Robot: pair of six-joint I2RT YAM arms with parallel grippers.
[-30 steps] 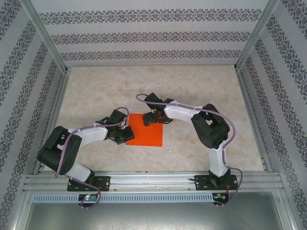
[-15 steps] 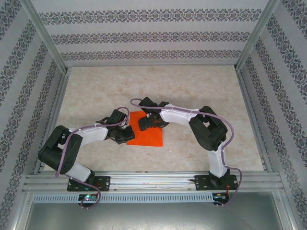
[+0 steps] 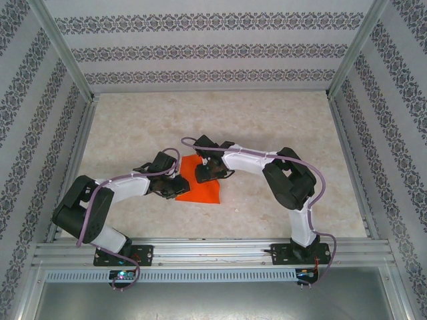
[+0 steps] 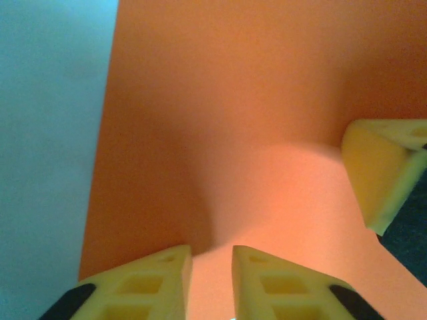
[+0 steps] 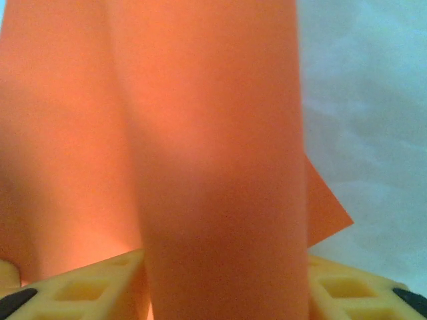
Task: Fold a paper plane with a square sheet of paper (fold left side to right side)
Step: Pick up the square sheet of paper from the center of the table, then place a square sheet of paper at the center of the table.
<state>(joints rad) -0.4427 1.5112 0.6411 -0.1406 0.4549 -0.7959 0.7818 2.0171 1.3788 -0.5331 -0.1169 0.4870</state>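
Surroundings: a pale marbled worktop was enclosed by patterned walls, with a metal rail along the 6 o'clock edge.
Cables: a purple cable was looped along the right arm, and another was draped over the left arm.
In the way: in the top view, part of the sheet's 9 o'clock side and upper 3 o'clock side was covered by the two grippers.
Sheet, position: the square sheet of paper was seen near the middle of the worktop, slightly toward 7 o'clock.
Sheet, look: bright orange-red paper was seen, its outline irregular rather than square, with a point at 11 o'clock and a broader 6 o'clock edge.
Sheet, shape: in the right wrist view a broad curled band was raised off the worktop, and a flat corner was seen at 4 o'clock.
Left gripper: it was placed at the sheet's 9 o'clock side. A narrow gap was left between its fingers, and the paper was seen under them.
Right gripper: it was set at the sheet's upper 3 o'clock side. The raised band was flanked by its fingers and spanned the gap. Whether it was clamped could not be told.
Between grippers: one right finger was seen at 3 o'clock in the left wrist view, near the left fingers but apart from them.
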